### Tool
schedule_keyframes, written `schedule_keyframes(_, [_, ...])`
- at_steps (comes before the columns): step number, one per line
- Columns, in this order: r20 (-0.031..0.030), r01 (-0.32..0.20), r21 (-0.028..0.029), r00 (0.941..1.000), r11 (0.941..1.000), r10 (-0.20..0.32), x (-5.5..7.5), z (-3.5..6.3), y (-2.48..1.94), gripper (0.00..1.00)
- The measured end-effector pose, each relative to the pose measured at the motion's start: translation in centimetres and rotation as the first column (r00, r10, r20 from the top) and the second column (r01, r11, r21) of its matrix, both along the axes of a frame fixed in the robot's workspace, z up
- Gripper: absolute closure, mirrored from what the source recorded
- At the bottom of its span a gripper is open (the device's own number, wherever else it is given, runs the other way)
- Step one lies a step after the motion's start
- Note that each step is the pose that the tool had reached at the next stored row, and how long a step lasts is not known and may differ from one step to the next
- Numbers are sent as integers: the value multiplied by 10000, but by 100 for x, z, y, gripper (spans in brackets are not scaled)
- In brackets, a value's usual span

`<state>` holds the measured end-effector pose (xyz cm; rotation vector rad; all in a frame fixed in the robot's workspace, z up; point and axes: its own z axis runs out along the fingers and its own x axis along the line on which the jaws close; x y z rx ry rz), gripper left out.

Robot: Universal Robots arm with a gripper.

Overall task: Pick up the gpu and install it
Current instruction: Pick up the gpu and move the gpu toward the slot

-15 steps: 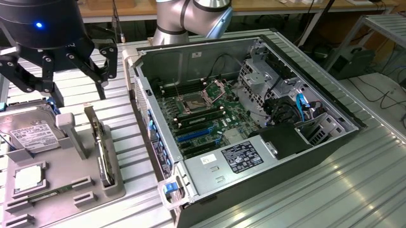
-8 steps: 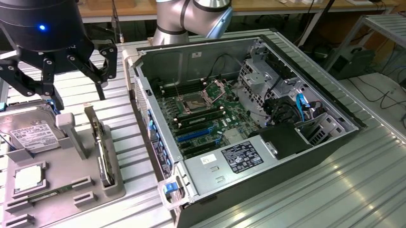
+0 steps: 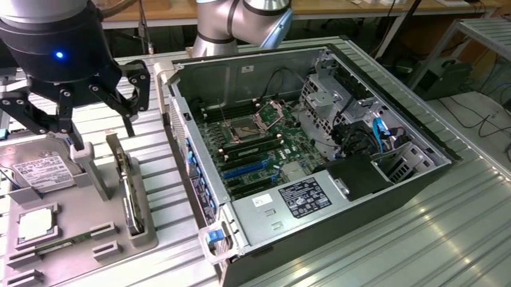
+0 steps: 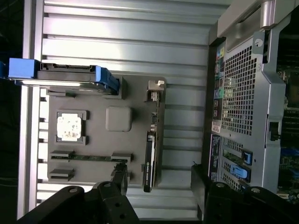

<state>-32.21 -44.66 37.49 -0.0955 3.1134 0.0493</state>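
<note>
The gpu [image 3: 128, 190] is a thin dark card standing on its long edge in a slot of the grey holder tray [image 3: 96, 179], at the tray's side nearest the computer. In the wrist view the gpu [image 4: 149, 161] appears edge-on, with its silver bracket [image 4: 156, 91] at the far end. My gripper [image 3: 102, 133] hangs open above the gpu's far end and holds nothing. Seen from the wrist, the gripper [image 4: 159, 183] straddles the card's near end with its black fingers [image 4: 119, 179] spread wide on either side, apart from the card.
The open computer case [image 3: 399, 119] lies at the exterior view's right, its motherboard [image 3: 264, 149] showing blue slots [image 3: 239, 170]. The tray also holds a silver hard drive [image 3: 36, 170], a processor chip [image 3: 36, 222] and a green memory stick [image 4: 88, 157]. All of it rests on a ribbed metal table [image 3: 399, 251].
</note>
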Motion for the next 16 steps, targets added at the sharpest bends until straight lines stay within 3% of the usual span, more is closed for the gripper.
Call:
schedule_keyframes(4, [-4, -243, 0, 9997, 9997, 243, -1, -80, 0, 34])
schedule_keyframes(10, [-5, -232, 1, 9997, 9997, 232, -6, -204, -39, 34])
schedule_keyframes(16, [-8, -165, 0, 9999, 9999, 165, -40, -313, -40, 34])
